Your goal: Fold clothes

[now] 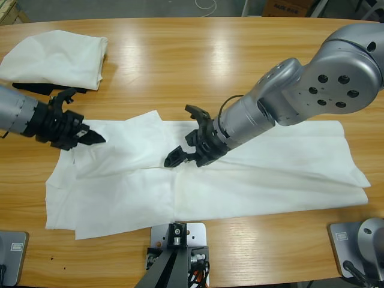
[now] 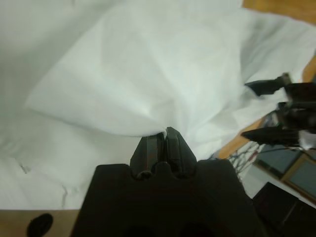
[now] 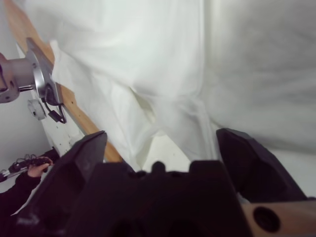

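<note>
Main risk: the left gripper [image 1: 96,139] holds only a thin fold of the spread T-shirt [image 1: 270,168]. The left wrist view shows its jaws pressed together on a small peak of white cloth [image 2: 165,133]. A pull across the table [image 1: 210,60] could slip that pinch free, or drag the whole shirt instead of turning the flap over. Second risk: the right gripper [image 1: 177,135] is spread wide and grips nothing, so the cloth's middle is not pinned. Any lift on the left would probably bunch the creases already lying near the shirt's left end. The two grippers are some way apart, but a crossing move could bring them into contact. Pose: the left arm enters from the left edge, low and pointing steeply down, its tip at the shirt's upper left edge. The right arm reaches down from the upper right, forearm angled toward the shirt's centre, its open jaws [image 3: 163,143] just above the fabric; contact cannot be told. The shirt lies lengthwise across the table's near half. A second white shirt [image 1: 57,57] sits folded at the far left corner, well apart.
</note>
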